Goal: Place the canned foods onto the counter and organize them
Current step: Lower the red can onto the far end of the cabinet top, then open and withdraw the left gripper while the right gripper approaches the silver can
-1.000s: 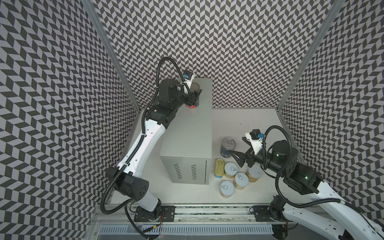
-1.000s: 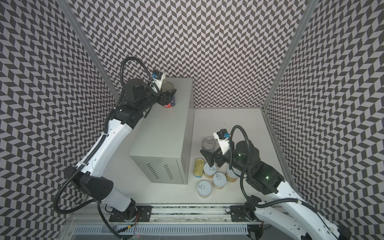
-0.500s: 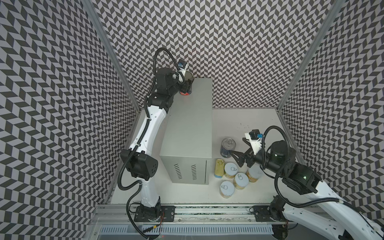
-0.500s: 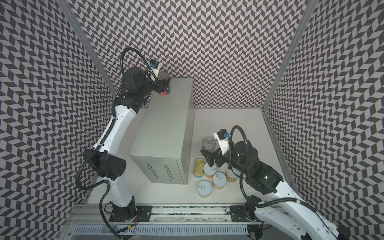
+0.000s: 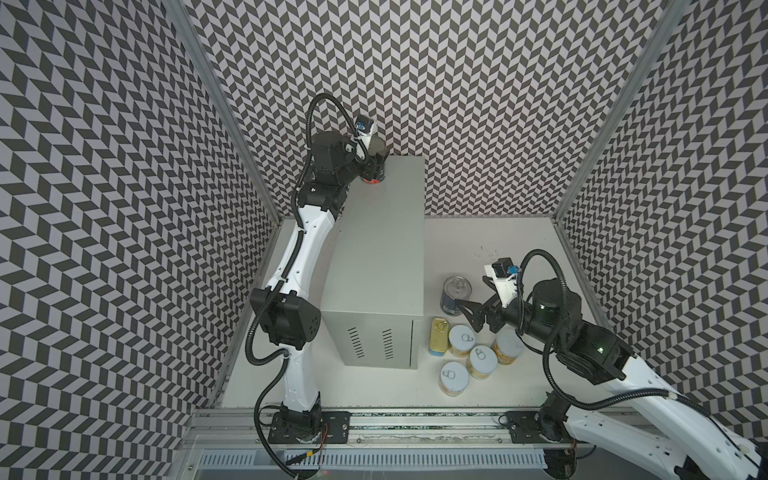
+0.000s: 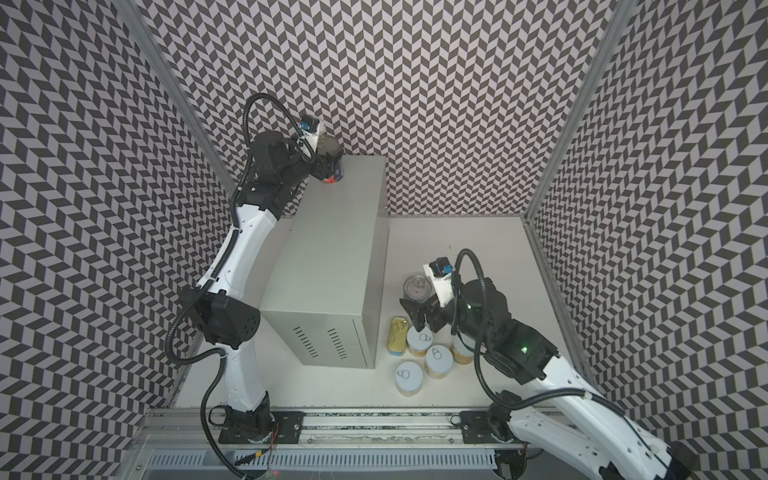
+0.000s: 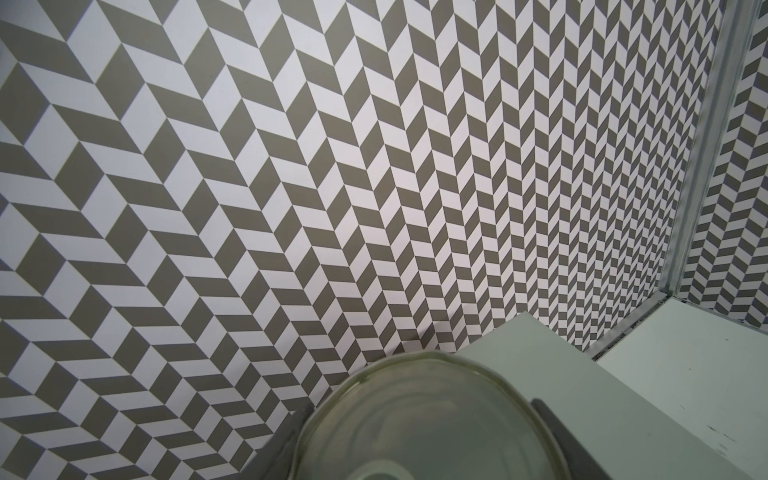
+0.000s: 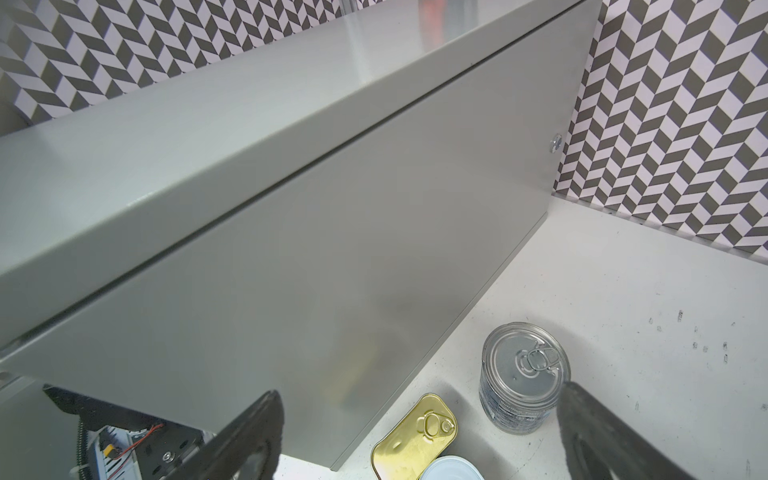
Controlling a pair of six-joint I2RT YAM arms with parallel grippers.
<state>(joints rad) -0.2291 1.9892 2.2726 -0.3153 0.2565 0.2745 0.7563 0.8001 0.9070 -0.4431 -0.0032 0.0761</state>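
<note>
Tall blue can (image 6: 337, 168) sat clamped in my left pincer (image 5: 370, 169) over far corner of grey-box worktop (image 5: 382, 249) (touching or not, couldn't tell). Placing step in hand. Next: lower, release. Right pincer (image 5: 469, 316) gaped apart near six other cans (image 5: 482, 360).

blocked: six cans (image 5: 461, 338) clustered right of grey cabinet (image 5: 380, 249) front | free: cabinet top except far-left corner; bench (image 5: 498, 237) beyond cans

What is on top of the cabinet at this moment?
Only one tall can, at the cabinet's far left corner, clamped in the left gripper. The gripper covers part of its base, so contact with the top cannot be told.
</note>
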